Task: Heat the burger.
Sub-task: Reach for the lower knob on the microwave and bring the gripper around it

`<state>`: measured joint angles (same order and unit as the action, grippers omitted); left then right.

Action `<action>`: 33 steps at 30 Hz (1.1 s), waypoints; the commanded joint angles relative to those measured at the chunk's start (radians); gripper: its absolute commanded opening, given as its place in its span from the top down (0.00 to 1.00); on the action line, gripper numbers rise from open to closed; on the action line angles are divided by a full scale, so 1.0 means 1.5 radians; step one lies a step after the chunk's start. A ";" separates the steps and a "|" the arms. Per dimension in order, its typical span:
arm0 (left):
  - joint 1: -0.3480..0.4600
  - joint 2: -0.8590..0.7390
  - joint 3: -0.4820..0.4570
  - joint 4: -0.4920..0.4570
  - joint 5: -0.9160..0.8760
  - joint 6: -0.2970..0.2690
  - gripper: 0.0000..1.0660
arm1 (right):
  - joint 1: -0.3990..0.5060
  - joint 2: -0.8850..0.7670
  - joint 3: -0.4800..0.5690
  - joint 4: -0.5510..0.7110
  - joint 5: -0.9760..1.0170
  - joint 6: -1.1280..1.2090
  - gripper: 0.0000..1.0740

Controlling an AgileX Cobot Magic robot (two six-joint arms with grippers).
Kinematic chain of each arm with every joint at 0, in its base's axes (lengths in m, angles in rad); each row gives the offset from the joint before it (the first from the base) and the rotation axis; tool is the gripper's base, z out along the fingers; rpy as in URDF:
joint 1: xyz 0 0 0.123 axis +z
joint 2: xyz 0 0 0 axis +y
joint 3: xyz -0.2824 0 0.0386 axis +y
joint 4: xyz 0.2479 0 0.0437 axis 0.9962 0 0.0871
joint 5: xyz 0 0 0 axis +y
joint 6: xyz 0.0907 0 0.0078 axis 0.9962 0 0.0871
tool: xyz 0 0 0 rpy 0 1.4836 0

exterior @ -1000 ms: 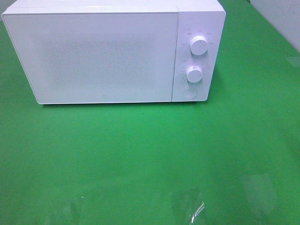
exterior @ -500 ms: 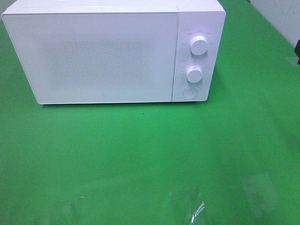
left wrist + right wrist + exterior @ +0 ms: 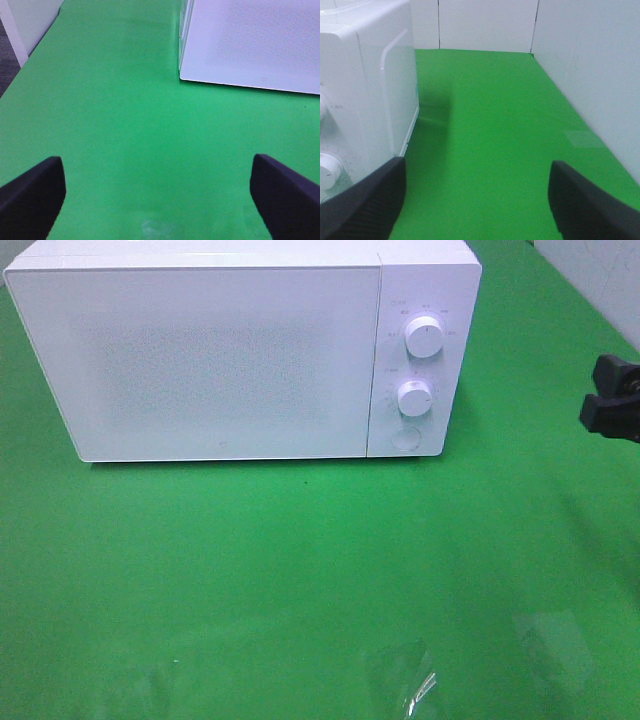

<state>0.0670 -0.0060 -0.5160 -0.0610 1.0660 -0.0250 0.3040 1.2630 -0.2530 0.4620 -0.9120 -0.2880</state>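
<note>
The burger is out of view in every frame. A white microwave [image 3: 220, 350] stands at the back of the green table with its door shut. Its two knobs [image 3: 425, 337] and a round button [image 3: 405, 438] sit on the right-hand panel. My right gripper [image 3: 597, 392] pokes in at the right edge, to the right of the microwave, open and empty. The right wrist view shows its fingers spread [image 3: 475, 195] beside the microwave's side [image 3: 365, 90]. My left gripper [image 3: 157, 190] is open over bare green mat, in front of the microwave's left front corner [image 3: 255, 45]; the exterior view does not show it.
White wall panels [image 3: 590, 65] border the table on the right, and another white panel [image 3: 25, 25] stands along the left edge. A scrap of clear shiny film [image 3: 420, 690] lies near the front edge.
My right gripper has come into the exterior view from the right edge, moving left toward the microwave. The microwave has not changed.
</note>
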 commanded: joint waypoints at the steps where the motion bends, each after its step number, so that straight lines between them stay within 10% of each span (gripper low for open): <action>1: 0.001 -0.009 -0.001 -0.001 0.003 0.002 0.14 | 0.042 0.029 0.001 0.037 -0.060 -0.025 0.30; 16: 0.001 -0.009 -0.001 -0.001 0.003 0.002 0.14 | 0.265 0.225 -0.043 0.244 -0.242 -0.027 0.30; 33: 0.001 -0.009 -0.001 -0.001 0.003 0.002 0.14 | 0.307 0.318 -0.163 0.266 -0.194 -0.041 0.27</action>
<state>0.0670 -0.0060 -0.5160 -0.0610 1.0660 -0.0250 0.7610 1.7170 -0.4620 0.8620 -1.2050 -0.3330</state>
